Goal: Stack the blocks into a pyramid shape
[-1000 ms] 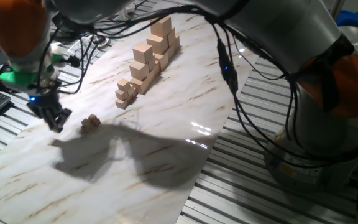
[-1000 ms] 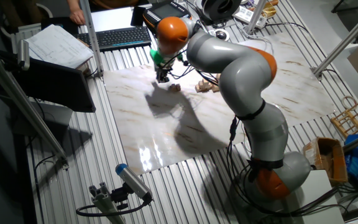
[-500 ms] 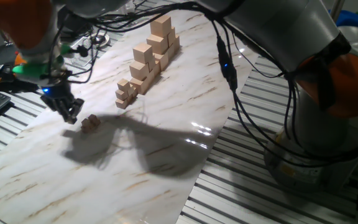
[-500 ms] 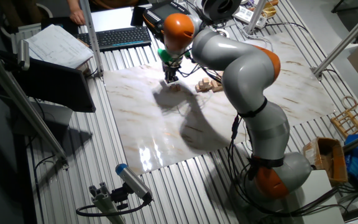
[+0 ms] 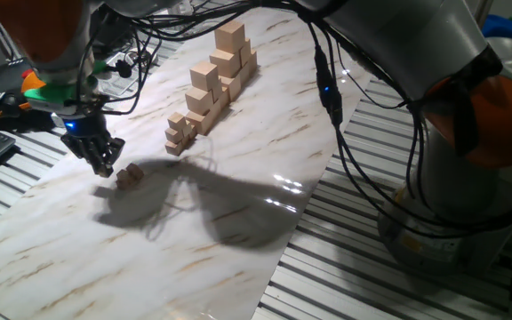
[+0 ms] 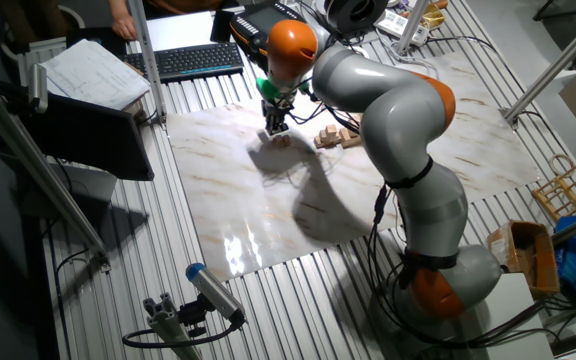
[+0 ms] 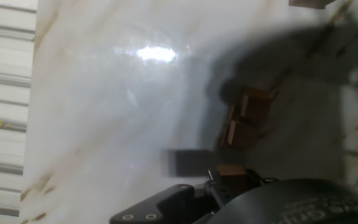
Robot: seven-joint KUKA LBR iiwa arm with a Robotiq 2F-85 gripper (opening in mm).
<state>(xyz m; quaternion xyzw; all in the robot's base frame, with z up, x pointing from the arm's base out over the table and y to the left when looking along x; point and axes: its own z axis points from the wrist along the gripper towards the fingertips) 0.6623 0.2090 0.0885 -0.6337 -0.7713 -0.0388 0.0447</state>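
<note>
The gripper (image 5: 103, 165), clamped on one small block (image 7: 231, 172), hung just beside the little cluster of blocks (image 5: 130, 175) on the marble board (image 5: 238, 204), apparently positioned to add its block to the pyramid.

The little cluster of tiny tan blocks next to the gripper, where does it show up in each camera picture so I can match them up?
One fixed view: the small blocks sit left of centre on the marble board, just right of the gripper.
The other fixed view: the small blocks lie at upper centre, under the gripper.
Hand view: the small blocks show right of centre, in shadow.
Shared landmark: the marble board.
</note>
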